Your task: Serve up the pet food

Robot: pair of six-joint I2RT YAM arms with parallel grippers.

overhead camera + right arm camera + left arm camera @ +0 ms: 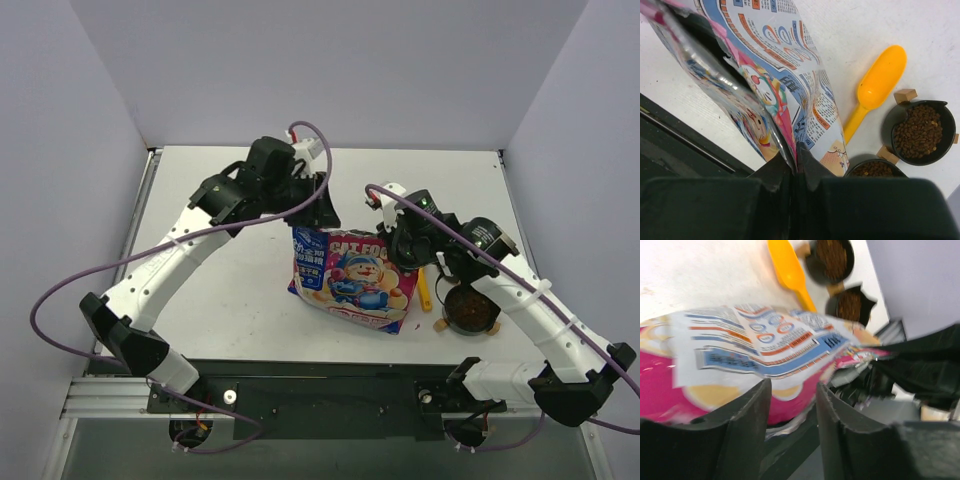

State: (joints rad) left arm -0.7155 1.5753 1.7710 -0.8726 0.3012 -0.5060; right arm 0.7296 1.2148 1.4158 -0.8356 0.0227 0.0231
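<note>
Bag (785,60) in pink and blue print sits on the table (865,25) between both grippers, with a yellow scoop (880,80) just beside it. Pet food (920,132) fills two black bowls (888,131) past the scoop, near the right gripper (796,162) but apart from it. That gripper pinches the bag's edge; the left gripper (792,386) stands parted by the bag

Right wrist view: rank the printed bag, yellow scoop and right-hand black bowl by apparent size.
1. printed bag: largest, but nearest the camera.
2-3. yellow scoop and black bowl: close; the scoop is longer, the bowl wider, so unranked.
</note>
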